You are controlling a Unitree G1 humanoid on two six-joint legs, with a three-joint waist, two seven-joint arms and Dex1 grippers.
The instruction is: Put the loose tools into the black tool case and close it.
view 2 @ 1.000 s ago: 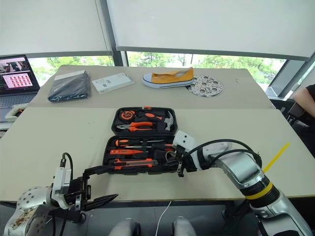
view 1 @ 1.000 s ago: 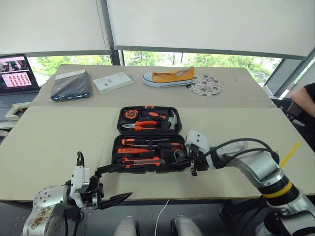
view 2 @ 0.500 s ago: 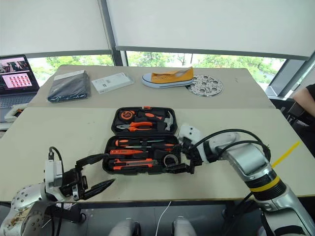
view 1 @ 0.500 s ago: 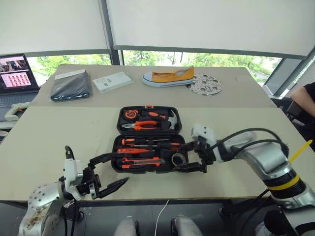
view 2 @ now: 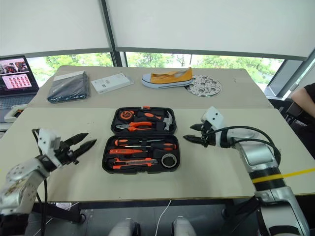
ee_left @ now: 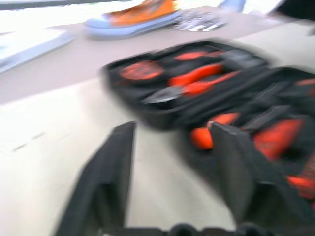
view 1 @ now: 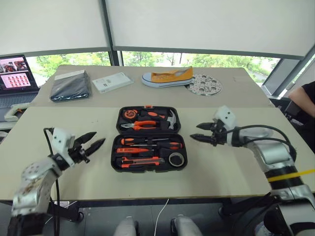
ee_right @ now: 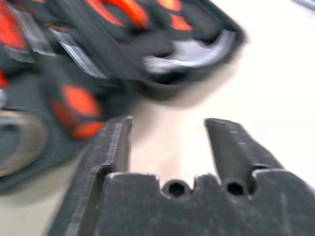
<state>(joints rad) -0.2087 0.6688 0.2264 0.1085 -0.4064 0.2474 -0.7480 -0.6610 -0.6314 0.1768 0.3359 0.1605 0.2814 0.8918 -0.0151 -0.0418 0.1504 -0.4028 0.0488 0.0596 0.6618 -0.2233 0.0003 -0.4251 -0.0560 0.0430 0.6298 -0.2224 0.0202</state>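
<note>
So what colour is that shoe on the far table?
The shoe is yellow-orange with a white sole, clearest in the left eye view.

Black tool case (view 2: pixel 141 140) lies open between left hand (view 2: pixel 78 143) and right hand (view 2: pixel 193 133), both empty

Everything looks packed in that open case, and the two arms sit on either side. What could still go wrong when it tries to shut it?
The tape roll sits in the corner of the black tool case; if it stands proud, the lid might not latch. The left end effector and right end effector flank the case with open jaws, empty. An uneven push could slide the case across the table instead of folding it.
</note>
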